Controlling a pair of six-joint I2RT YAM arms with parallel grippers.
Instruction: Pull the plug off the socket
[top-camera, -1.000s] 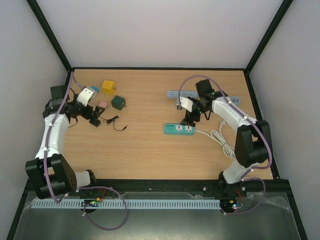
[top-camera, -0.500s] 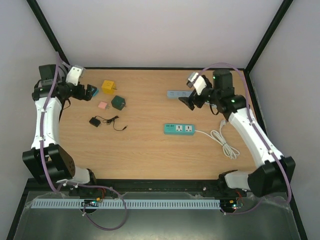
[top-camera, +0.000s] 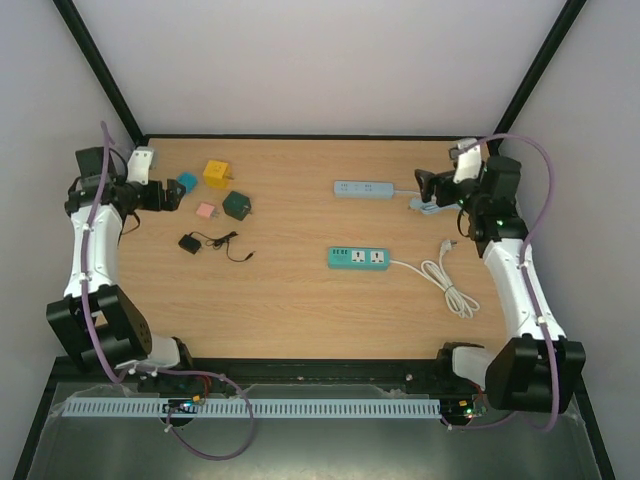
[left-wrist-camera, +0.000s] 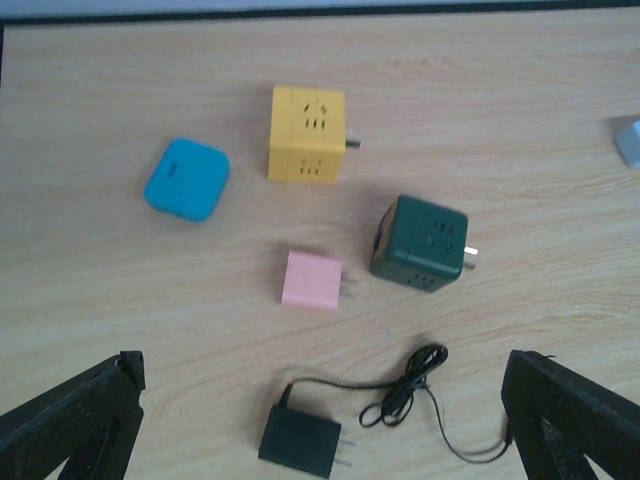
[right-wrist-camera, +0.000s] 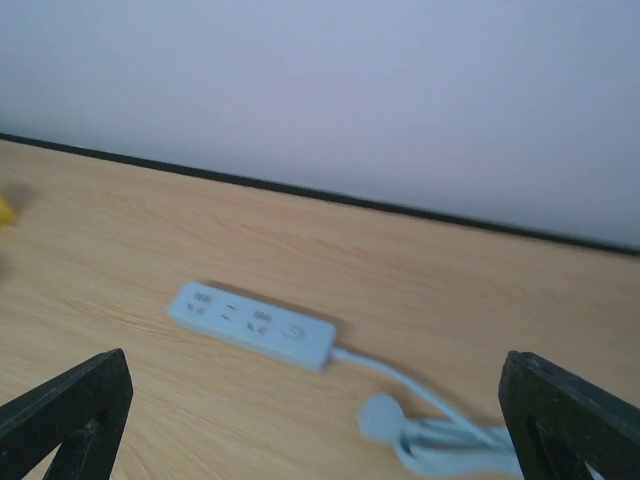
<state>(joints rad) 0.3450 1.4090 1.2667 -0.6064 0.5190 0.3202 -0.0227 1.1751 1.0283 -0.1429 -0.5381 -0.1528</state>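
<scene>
The green power strip (top-camera: 358, 258) lies mid-table with a white cord (top-camera: 446, 283) coiled to its right; no plug sits in its sockets. A black charger (top-camera: 190, 243) with a thin cable lies loose at the left, and shows in the left wrist view (left-wrist-camera: 300, 446) between the fingers. My left gripper (top-camera: 163, 196) (left-wrist-camera: 322, 420) is open and empty, raised at the far left. My right gripper (top-camera: 427, 189) (right-wrist-camera: 320, 415) is open and empty at the far right, facing a pale blue power strip (top-camera: 363, 188) (right-wrist-camera: 254, 325), also without a plug.
Loose adapters lie at the back left: a yellow cube (left-wrist-camera: 306, 133), a dark green cube (left-wrist-camera: 421, 242), a pink adapter (left-wrist-camera: 312, 279) and a blue one (left-wrist-camera: 187, 179). The pale strip's cord (right-wrist-camera: 445, 440) is bundled under my right gripper. Black frame posts stand at the back corners.
Both arms have swung outward and back. The left gripper left the black charger lying on the table. The right gripper moved from above the green strip to the far right.
</scene>
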